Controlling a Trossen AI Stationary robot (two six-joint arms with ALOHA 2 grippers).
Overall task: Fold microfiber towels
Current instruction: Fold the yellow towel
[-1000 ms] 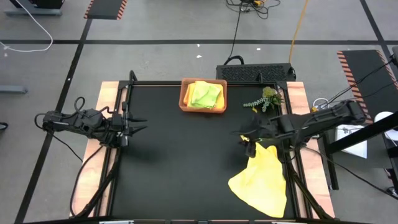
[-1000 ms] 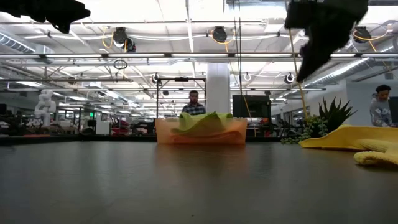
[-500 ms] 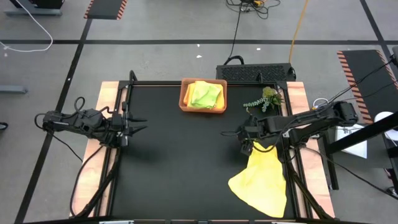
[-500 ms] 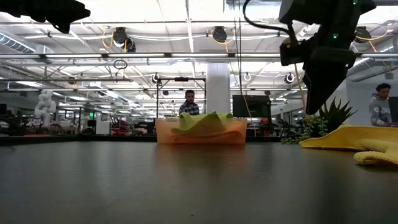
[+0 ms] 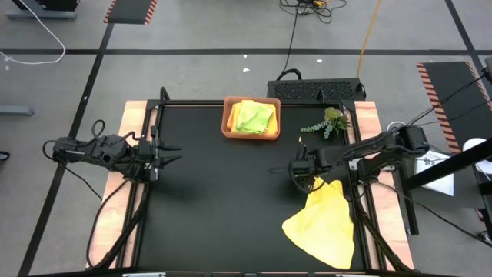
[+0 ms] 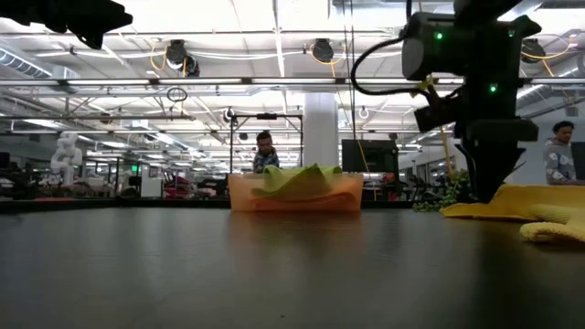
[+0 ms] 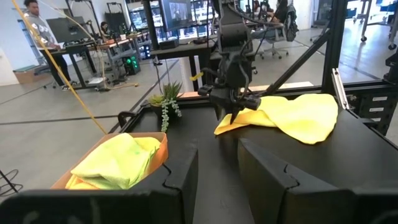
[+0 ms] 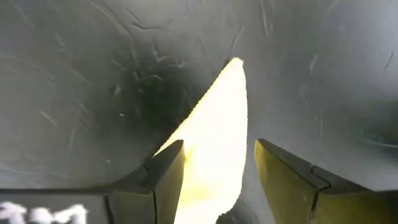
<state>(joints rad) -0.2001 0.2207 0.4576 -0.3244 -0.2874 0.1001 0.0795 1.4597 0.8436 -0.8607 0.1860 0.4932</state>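
A yellow towel (image 5: 323, 223) lies rumpled on the black table (image 5: 223, 208) at the near right; it also shows in the low view (image 6: 516, 203) and the left wrist view (image 7: 292, 115). My right gripper (image 5: 301, 175) points down at the towel's far corner (image 8: 221, 106), open, one finger on each side of it. A yellow and a lime green towel (image 5: 254, 117) lie in the orange tray (image 5: 228, 127) at the far edge. My left gripper (image 5: 171, 159) waits open and empty at the left edge. The other towels are out of the right wrist view. My right gripper comes from above, pointing down. Its open fingers (image 8: 166, 177) stand on either side of the yellow towel's far corner (image 8: 211, 143), which lies flat on the table. I cannot tell whether they touch the cloth.
A green plant sprig (image 5: 327, 123) lies at the far right, behind the right arm. The tray also shows in the left wrist view (image 7: 163, 149). Bare black table spreads across the middle and near left. People (image 6: 265, 155) show in the room beyond.
My right gripper has come down and a little toward the table's left edge, and has tipped from a slant to pointing straight down over the yellow towel's far corner. The towel has stayed where it was.
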